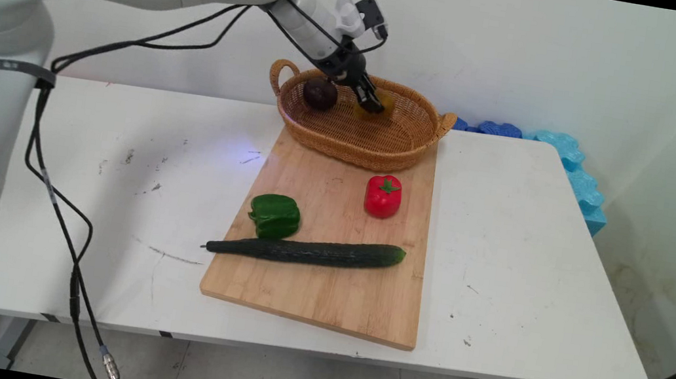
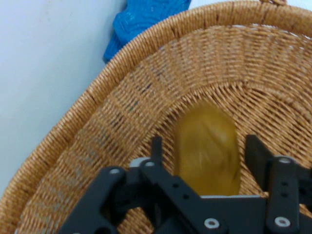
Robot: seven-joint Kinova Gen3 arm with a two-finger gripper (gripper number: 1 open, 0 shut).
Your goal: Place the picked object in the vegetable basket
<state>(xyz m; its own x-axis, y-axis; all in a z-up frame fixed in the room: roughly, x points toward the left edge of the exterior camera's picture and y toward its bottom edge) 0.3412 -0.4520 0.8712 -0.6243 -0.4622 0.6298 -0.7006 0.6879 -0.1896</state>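
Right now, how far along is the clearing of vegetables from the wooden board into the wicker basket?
A dark purple round item already lies in the woven wicker basket. The black two-finger gripper is inside the basket, fingers open either side of a yellow-brown oval item. The red pepper, green pepper and long dark cucumber remain on the wooden board.
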